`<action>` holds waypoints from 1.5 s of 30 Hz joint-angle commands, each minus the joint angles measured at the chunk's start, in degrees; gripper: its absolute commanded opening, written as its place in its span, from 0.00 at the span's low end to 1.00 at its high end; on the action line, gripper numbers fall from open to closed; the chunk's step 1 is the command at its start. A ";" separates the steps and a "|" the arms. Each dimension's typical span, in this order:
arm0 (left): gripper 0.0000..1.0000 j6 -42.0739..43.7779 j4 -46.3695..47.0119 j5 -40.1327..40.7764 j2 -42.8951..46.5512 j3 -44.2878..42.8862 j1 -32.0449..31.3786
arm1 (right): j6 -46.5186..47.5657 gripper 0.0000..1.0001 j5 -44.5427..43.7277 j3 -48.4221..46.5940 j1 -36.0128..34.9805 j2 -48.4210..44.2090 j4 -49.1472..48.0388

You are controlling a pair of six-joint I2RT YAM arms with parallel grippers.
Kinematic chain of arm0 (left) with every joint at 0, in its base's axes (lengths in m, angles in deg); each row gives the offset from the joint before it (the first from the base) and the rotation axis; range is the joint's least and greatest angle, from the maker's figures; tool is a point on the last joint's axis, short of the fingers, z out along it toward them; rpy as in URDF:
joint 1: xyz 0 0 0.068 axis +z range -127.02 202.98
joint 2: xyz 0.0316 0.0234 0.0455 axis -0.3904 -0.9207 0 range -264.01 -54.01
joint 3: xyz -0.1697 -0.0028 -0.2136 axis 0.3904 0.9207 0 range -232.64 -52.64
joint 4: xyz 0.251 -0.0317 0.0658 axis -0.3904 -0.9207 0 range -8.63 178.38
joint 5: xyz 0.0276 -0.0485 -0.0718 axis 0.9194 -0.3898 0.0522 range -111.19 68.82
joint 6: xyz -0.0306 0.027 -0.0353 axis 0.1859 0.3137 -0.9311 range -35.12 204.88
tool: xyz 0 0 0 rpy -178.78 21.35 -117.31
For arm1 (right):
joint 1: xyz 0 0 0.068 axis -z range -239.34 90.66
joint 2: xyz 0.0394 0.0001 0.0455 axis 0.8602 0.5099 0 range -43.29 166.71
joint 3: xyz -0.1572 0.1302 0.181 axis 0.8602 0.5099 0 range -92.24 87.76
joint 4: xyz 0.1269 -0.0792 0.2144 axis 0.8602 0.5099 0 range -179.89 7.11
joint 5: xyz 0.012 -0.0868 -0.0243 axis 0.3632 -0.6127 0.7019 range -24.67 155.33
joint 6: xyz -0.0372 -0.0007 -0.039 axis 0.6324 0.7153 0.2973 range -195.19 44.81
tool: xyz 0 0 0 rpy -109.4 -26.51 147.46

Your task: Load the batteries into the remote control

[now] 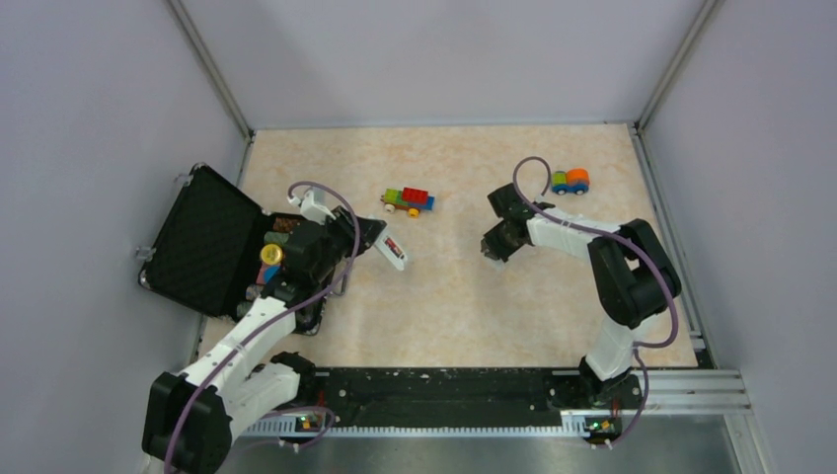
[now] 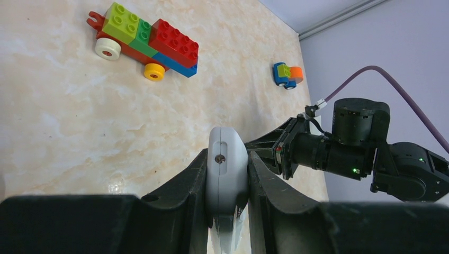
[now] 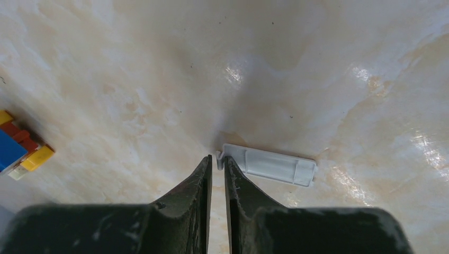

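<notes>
Pale lilac walls close in a marbled beige bench (image 1: pixel 494 306); an open black case (image 1: pixel 202 252) with a foam lining sits at its left edge, and my left arm reaches out over it. The left gripper (image 2: pixel 227 154) has its jaws clamped on the remote control (image 2: pixel 226 177), one finger on each long side; from the left wrist I see the white body end-on, sticking out past the fingertips. From above, the remote points toward the middle of the bench, just right of the case and below the multicoloured brick car (image 1: pixel 409 200). Over at the right, the right gripper (image 3: pixel 217 159) hangs low over the bench; its jaws are drawn in to a thin slit, with nothing between them. The white back cover (image 3: pixel 270 165) lies flat on the bench, its left end right at those fingertips; I cannot tell whether they touch. A small blue, green and orange toy car (image 1: pixel 570 182) stands near the far right corner, well apart from both.
</notes>
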 commanded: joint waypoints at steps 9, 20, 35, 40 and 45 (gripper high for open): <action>0.00 0.84 4.72 -0.29 0.14 -0.85 1.36 | 0.67 0.13 0.76 -1.83 1.70 4.22 6.04; 0.00 0.58 8.31 1.27 0.67 1.33 1.75 | 2.60 0.16 -3.18 -2.96 2.24 7.48 11.04; 0.00 -0.11 7.26 0.29 -0.07 0.26 2.23 | 11.84 0.00 -4.87 -6.09 2.72 1.12 8.68; 0.00 -2.56 6.05 -1.84 -2.46 -3.06 2.23 | 15.13 0.00 -2.97 -5.13 2.75 -9.10 4.53; 0.00 -7.86 8.58 -5.62 -6.52 -6.97 2.23 | 19.01 0.00 0.11 -5.17 2.70 -17.43 1.41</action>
